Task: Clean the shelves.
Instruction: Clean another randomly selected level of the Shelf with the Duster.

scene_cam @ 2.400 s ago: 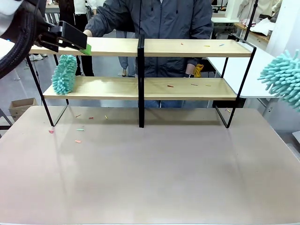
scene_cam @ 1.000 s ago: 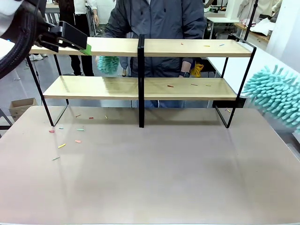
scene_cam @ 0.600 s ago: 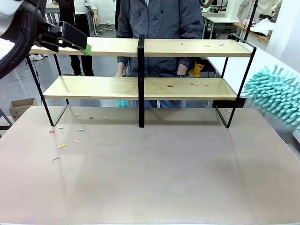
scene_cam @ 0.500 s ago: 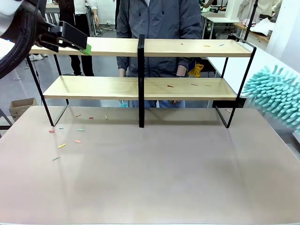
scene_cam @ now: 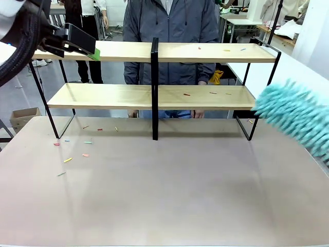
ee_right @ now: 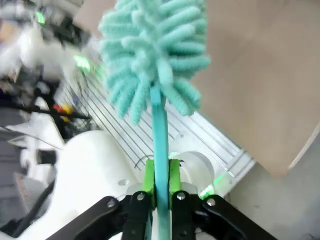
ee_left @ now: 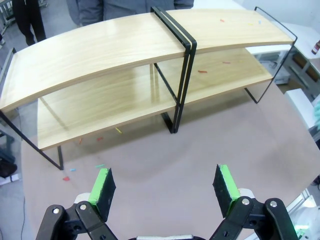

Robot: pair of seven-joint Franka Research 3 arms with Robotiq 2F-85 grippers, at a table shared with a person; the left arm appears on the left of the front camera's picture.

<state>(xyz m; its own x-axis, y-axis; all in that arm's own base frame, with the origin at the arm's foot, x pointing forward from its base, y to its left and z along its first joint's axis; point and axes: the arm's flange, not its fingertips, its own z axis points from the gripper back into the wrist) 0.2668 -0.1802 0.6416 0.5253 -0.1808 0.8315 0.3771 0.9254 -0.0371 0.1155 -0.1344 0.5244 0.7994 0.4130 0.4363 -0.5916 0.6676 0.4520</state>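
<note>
The right gripper (ee_right: pixel 160 176), clamped on a duster (scene_cam: pixel 290 116), holds it beside the shelves' (scene_cam: pixel 205 52) right end at the table's (scene_cam: pixel 164 195) far edge; level strokes should sweep the scraps (scene_cam: pixel 186 94) off, left gripper (ee_left: pixel 164 184) open.

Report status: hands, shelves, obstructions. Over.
Left hand open, empty, high at left end of shelves. Right hand shut on duster, at right end. Scraps on right boards. Person standing behind.

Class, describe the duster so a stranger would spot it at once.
Start at the shelves, the wide two-tier wooden rack. Off its right end hovers the duster, gripped by the right end effector. It is fluffy and teal.
</note>
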